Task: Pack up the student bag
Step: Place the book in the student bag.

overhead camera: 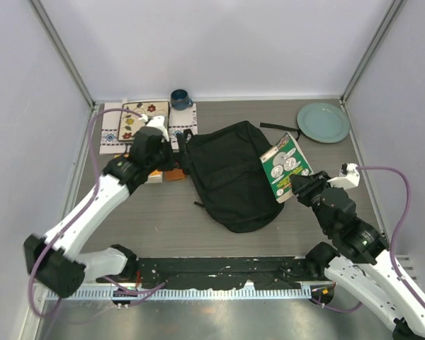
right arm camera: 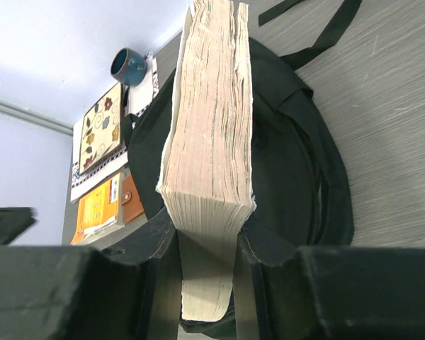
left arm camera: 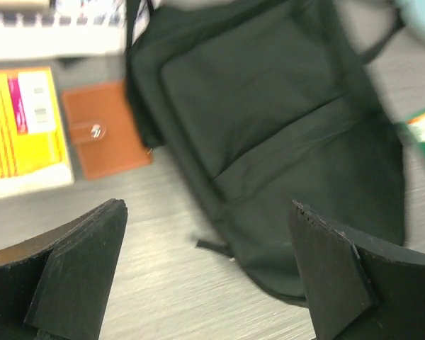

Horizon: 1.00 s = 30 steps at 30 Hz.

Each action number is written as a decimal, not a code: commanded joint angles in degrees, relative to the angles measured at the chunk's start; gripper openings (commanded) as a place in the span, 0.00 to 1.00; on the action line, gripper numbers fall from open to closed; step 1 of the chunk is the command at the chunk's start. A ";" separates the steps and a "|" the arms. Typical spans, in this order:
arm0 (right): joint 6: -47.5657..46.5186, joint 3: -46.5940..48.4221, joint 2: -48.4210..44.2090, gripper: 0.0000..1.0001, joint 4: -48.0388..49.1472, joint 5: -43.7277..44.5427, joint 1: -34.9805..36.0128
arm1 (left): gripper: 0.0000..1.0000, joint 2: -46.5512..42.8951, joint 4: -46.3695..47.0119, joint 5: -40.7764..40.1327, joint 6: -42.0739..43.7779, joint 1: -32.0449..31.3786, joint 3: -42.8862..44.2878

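Grey tabletop; overhead shows book cover, right wrist only page edges.

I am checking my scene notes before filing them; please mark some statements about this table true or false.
1. The right arm's jaws grip a thick green-covered paperback book. True.
2. The left arm's jaws hold the brown leather wallet. False: they stand open and empty; the wallet lies on the grey table.
3. The large black fabric backpack lies on the table. True.
4. The dark blue mug stands on the round pale-green plate. False: the plate is bare; the mug stands apart, toward the far left.
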 commanded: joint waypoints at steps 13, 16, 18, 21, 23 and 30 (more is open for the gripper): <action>1.55 7.74 -10.97 0.00 -14.36 15.39 -0.08 | 1.00 15.87 5.28 14.88 7.09 -20.18 6.29; 1.91 7.74 -11.59 0.00 -15.07 14.69 -0.08 | 0.99 22.55 3.43 16.64 12.01 -25.10 11.48; 2.17 7.66 -11.59 0.00 -15.24 13.56 -0.08 | 1.00 27.19 3.34 18.04 13.86 -26.53 14.11; 2.78 7.22 -12.03 0.00 -15.60 12.50 0.01 | 1.00 31.08 3.78 19.71 15.10 -28.11 16.75; 3.31 6.78 -12.64 0.00 -15.95 12.23 0.01 | 1.00 34.60 3.87 21.03 15.80 -28.64 18.77; 4.72 6.07 -14.40 0.00 -17.44 12.23 0.01 | 0.95 42.43 -0.34 22.09 17.65 -31.63 24.76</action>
